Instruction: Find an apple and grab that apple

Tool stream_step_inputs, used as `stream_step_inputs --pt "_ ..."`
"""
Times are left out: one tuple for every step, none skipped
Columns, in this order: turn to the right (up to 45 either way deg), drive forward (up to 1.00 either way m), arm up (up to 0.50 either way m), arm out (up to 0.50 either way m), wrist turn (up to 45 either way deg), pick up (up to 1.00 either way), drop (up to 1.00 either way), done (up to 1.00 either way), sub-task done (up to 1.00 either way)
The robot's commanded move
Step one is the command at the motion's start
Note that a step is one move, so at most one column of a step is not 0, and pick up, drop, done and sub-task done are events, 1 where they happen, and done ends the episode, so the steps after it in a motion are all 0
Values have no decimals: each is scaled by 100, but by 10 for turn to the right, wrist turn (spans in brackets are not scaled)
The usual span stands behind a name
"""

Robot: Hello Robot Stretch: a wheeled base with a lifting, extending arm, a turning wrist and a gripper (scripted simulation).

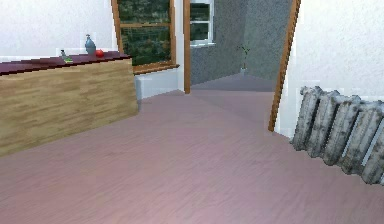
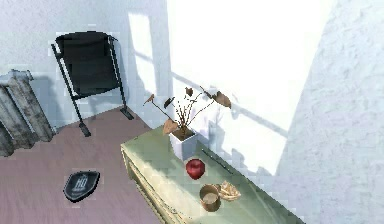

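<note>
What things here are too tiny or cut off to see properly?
Forward view: red blob on counter, too small to name.
Forward view: radiator, cut off by the right edge.
Arm side view: green table, cut off by the bottom edge.
Arm side view: dark floor thing, too small to name.

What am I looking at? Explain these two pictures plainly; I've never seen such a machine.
These are a simulator's renders from a wheeled robot with one reaching arm. The forward view looks ahead: a wooden counter with a dark red top and a grey ribbed radiator. The arm side view looks out sideways: a low pale green table carries a white-potted plant with brown leaves, the round red apple it must grab, a brown bowl and a tan bread-like lump. A black folding chair stands nearby.
</note>
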Motion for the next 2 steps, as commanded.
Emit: stream_step_inputs --pt "0 0 10 0 0 0 0 0 0" --pt "0 0 0 46 0 0 0 0 0"
